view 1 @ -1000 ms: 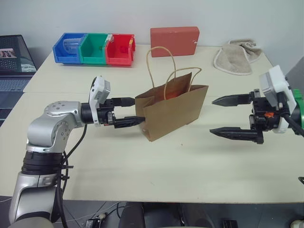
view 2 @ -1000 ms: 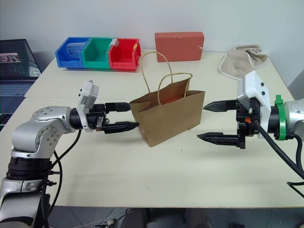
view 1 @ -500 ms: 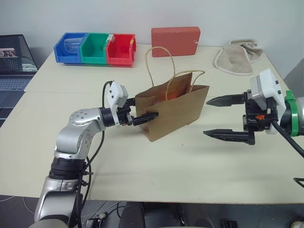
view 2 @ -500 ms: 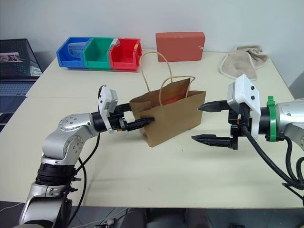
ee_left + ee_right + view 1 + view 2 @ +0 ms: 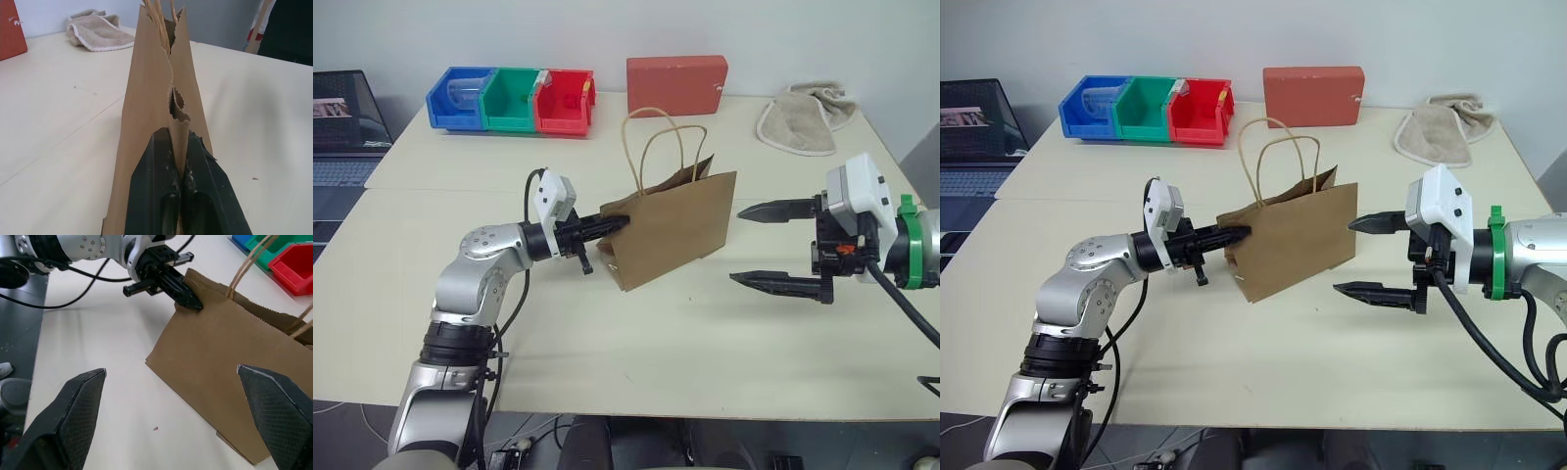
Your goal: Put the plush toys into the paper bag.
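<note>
Currently | left gripper is pinching paper bag end rim between closed jaws | right gripper is waiting agape beside bag's far end | advice: hold firmly, avoid tearing.

Bare table beside paper bag

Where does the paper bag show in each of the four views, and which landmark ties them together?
Left eye: paper bag centre, on the table.
Right eye: bag centre.
Left wrist: its folded side edge up the middle, pinched by the left tool.
Right wrist: its broad face between the fingers.
Shared landmark: the left tool on the bag's edge.
</note>
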Controlling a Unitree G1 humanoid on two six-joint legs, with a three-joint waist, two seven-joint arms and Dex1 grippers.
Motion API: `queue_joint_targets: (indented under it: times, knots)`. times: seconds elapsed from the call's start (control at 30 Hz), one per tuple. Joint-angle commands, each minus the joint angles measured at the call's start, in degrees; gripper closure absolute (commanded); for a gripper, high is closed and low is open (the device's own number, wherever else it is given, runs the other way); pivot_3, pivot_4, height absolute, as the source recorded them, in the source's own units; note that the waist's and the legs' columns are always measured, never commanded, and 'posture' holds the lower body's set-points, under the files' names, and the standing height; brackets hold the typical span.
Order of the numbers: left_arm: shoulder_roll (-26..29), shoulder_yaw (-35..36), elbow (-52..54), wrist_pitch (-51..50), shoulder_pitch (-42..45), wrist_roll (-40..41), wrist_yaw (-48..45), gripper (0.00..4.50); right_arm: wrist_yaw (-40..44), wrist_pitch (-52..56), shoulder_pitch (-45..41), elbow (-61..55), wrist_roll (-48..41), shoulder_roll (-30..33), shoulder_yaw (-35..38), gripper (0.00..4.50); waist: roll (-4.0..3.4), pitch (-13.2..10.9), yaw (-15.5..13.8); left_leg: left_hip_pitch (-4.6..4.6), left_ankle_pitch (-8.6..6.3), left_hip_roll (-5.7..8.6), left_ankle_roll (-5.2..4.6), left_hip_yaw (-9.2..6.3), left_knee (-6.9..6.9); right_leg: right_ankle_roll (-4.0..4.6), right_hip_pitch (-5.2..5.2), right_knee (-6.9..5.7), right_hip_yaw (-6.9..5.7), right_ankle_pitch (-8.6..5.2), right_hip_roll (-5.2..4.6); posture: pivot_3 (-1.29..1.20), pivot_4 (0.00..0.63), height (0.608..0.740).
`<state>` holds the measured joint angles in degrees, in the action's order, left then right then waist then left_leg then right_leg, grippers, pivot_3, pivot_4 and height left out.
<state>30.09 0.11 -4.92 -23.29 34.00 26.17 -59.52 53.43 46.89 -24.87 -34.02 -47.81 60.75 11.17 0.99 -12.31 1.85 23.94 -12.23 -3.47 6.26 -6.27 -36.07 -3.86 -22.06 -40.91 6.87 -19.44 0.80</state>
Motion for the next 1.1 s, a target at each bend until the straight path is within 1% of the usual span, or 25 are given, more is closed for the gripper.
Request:
queue_joint_targets:
  times: [0.03, 0.1, 0.23, 0.37, 0.47, 0.5, 0.6, 0.7, 0.9, 1.03, 1.1]
  knots:
    - [0.7, -0.4, -2.1, 0.5, 4.9, 1.5, -5.6, 4.47, -1.5, -1.9, 3.6, -2.8, 1.8, 1.0, 7.6, 0.00, 0.00, 0.0, -0.1, 0.01, 0.00, 0.01, 0.00, -0.01, 0.00, 0.00, 0.00, 0.00, -0.01, 0.00, 0.01, 0.00, 0.150, 0.740]
    - [1.0, -1.4, -3.5, -0.4, 7.1, 2.2, -9.5, 4.47, -1.8, -1.9, 6.6, -4.2, 1.8, 1.1, 11.9, 0.00, 0.00, 0.0, -0.2, 0.04, 0.00, 0.04, 0.00, -0.03, 0.00, 0.00, 0.00, 0.01, -0.03, 0.00, 0.00, 0.00, 0.150, 0.740]
    - [1.4, -4.9, -6.2, -0.8, 10.7, 1.6, -17.8, 4.47, 0.9, 2.4, 13.5, -6.5, -0.9, 3.6, 23.0, 0.00, 0.00, 0.0, -0.2, 0.04, 0.00, 0.05, 0.00, -0.04, 0.04, 0.00, 0.01, 0.04, -0.04, 0.00, 0.00, 0.00, 0.150, 0.740]
    - [0.4, -7.0, -9.6, 0.2, 12.6, 0.5, -21.8, 4.47, 1.3, 6.2, 18.1, -7.2, -2.5, 4.8, 31.2, 0.00, 0.00, 0.0, 0.1, -0.03, 0.00, 0.04, -0.01, -0.02, 0.04, 0.00, 0.04, 0.01, -0.02, 0.00, 0.01, 0.00, 0.150, 0.740]
    - [-0.3, -8.2, -11.9, 2.2, 12.9, -0.9, -23.5, 4.47, 1.1, 6.9, 20.4, -8.0, -2.4, 4.8, 34.0, 0.00, 0.00, 0.0, 0.3, -0.08, 0.01, 0.03, -0.02, -0.01, 0.01, 0.00, 0.09, -0.02, 0.01, 0.00, 0.03, 0.00, 0.150, 0.740]
    - [-0.8, -8.5, -12.9, 4.2, 12.9, -2.1, -23.1, 4.47, 0.9, 6.9, 20.8, -8.3, -2.6, 4.7, 34.3, 0.00, 0.00, 0.0, 0.3, -0.10, 0.01, 0.03, -0.02, -0.01, -0.01, 0.00, 0.11, -0.01, 0.02, 0.00, 0.03, 0.00, 0.150, 0.740]
    - [-1.2, -8.8, -14.3, 5.2, 13.1, -3.4, -22.7, 4.47, 0.3, 6.6, 21.6, -9.1, -3.0, 4.3, 34.0, 0.00, 0.00, 0.0, 0.3, -0.12, 0.01, 0.04, -0.02, -0.01, -0.03, 0.00, 0.17, 0.00, 0.02, 0.00, 0.03, 0.00, 0.150, 0.740]
    - [-1.2, -8.1, -14.3, 5.2, 13.1, -4.1, -21.3, 3.89, -0.1, 6.2, 21.8, -9.0, -3.5, 4.5, 33.5, 0.00, 0.00, 0.0, 0.2, -0.13, 0.01, 0.04, -0.02, -0.02, -0.03, 0.00, 0.21, 0.02, 0.02, 0.00, 0.02, 0.00, 0.150, 0.740]
    - [2.2, -6.8, -9.9, 2.9, 10.8, -3.4, -22.1, 1.99, 1.1, 4.2, 21.1, -6.7, -2.1, 5.7, 31.1, 0.00, 0.00, 0.0, 0.3, -0.13, 0.01, 0.03, -0.02, -0.03, -0.02, 0.00, 0.21, 0.02, 0.01, 0.00, 0.03, 0.00, 0.150, 0.740]
    - [8.5, -4.1, -4.0, 0.9, 7.5, -3.7, -20.2, 0.78, 2.7, 2.9, 18.4, -1.5, -1.8, 8.3, 27.9, 0.00, -0.01, 0.0, 0.9, -0.17, 0.01, 0.01, -0.02, -0.02, -0.02, 0.00, 0.22, 0.02, 0.02, 0.00, 0.03, 0.00, 0.150, 0.740]
    - [12.0, -2.2, -1.1, 1.1, 6.0, -3.8, -19.4, 0.10, 5.0, 1.2, 17.3, 1.1, -0.8, 9.9, 26.6, 0.00, -0.01, 0.0, 1.0, -0.17, 0.01, 0.01, -0.02, -0.02, -0.01, 0.00, 0.22, 0.02, 0.02, 0.00, 0.02, 0.00, 0.150, 0.740]
